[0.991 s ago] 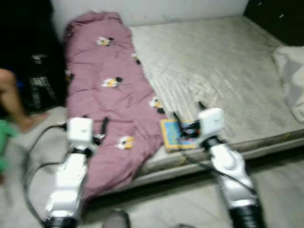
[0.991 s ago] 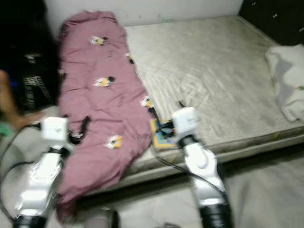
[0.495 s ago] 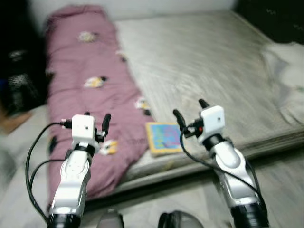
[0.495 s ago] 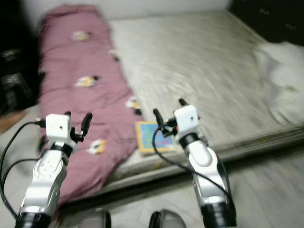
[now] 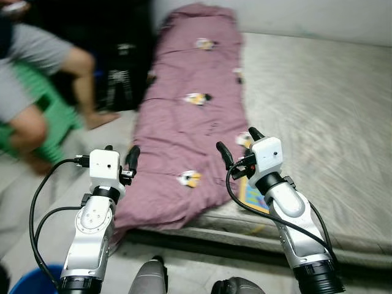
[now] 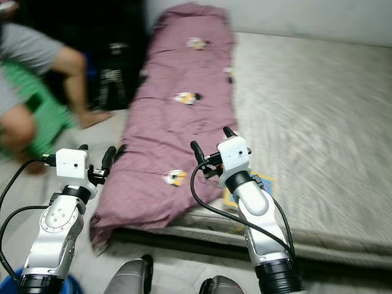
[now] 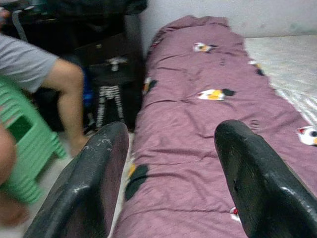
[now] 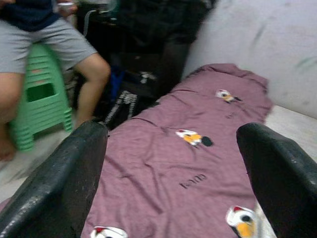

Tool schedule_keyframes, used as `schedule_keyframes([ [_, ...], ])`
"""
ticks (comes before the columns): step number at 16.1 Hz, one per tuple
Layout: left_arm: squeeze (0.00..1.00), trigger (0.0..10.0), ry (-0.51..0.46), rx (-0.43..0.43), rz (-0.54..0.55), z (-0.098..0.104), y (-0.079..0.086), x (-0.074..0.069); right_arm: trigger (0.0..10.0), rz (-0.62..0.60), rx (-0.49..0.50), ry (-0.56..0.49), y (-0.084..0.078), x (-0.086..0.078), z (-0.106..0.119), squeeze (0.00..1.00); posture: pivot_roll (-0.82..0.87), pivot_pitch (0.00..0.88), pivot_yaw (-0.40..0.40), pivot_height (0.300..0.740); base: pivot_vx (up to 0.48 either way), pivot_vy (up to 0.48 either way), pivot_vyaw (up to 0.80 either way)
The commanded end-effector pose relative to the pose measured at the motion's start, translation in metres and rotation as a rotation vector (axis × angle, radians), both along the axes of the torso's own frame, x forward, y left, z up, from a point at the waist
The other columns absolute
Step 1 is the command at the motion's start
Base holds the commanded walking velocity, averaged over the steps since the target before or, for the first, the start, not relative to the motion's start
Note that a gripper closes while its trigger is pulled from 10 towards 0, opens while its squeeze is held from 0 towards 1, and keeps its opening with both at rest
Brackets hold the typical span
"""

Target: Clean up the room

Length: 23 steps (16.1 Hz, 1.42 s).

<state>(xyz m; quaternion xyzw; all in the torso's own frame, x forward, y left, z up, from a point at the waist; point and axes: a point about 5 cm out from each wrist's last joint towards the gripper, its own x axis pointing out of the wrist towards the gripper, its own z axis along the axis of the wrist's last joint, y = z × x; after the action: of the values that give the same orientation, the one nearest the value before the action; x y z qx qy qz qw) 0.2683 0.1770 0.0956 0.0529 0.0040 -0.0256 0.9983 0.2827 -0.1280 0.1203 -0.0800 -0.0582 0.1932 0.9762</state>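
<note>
On mattress (image 5: 318, 110): one blanket (image 5: 196, 116), one book (image 5: 252, 196).

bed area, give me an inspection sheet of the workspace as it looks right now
surface: bare grey mattress on the floor.
job's things: purple blanket with bird prints lies along the mattress's left side; colourful book at the near edge, partly behind the right arm.
clutter: blue tub by the robot's left.
grippers: left gripper and right gripper raised, jaws open, empty.
cables: black cables loop from both wrists.
surroundings: person seated on a green stool; dark furniture behind.
</note>
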Motion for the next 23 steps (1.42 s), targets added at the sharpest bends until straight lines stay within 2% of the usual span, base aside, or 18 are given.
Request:
schedule_keyframes([
  [1, 0.0, 10.0, 0.004, 0.01, 0.003, -0.001, 0.002, 0.0, 10.0, -0.009, 0.005, -0.01, -0.001, 0.0, 0.001, 0.0, 0.01, 0.095, -0.037, 0.74, 0.0, 0.0, 0.8],
  [6, 0.0, 10.0, 0.006, -0.003, -0.01, -0.001, 0.0, -0.002, 10.0, -0.08, 0.025, 0.012, -0.01, -0.005, -0.006, 0.0, 0.01, 0.095, -0.034, 0.74, 0.0, 0.0, 0.13],
  [11, 0.0, 10.0, 0.002, -0.015, -0.028, -0.001, -0.003, -0.001, 10.0, -0.097, 0.059, 0.039, -0.013, -0.002, -0.007, 0.0, 0.0, 0.092, -0.035, 0.74, 0.0, 0.0, -0.11],
  [15, 0.0, 10.0, 0.004, -0.024, -0.02, -0.002, -0.002, -0.002, 10.0, -0.103, 0.039, 0.04, -0.02, -0.006, -0.009, 0.0, 0.0, 0.092, -0.037, 0.74, 0.0, -0.34, -0.28],
  [23, 0.0, 10.0, 0.005, -0.029, -0.025, -0.002, -0.003, 0.0, 10.0, -0.09, 0.033, 0.033, -0.017, -0.003, -0.007, 0.0, -0.01, 0.093, -0.039, 0.74, 0.0, -0.399, 0.0],
])
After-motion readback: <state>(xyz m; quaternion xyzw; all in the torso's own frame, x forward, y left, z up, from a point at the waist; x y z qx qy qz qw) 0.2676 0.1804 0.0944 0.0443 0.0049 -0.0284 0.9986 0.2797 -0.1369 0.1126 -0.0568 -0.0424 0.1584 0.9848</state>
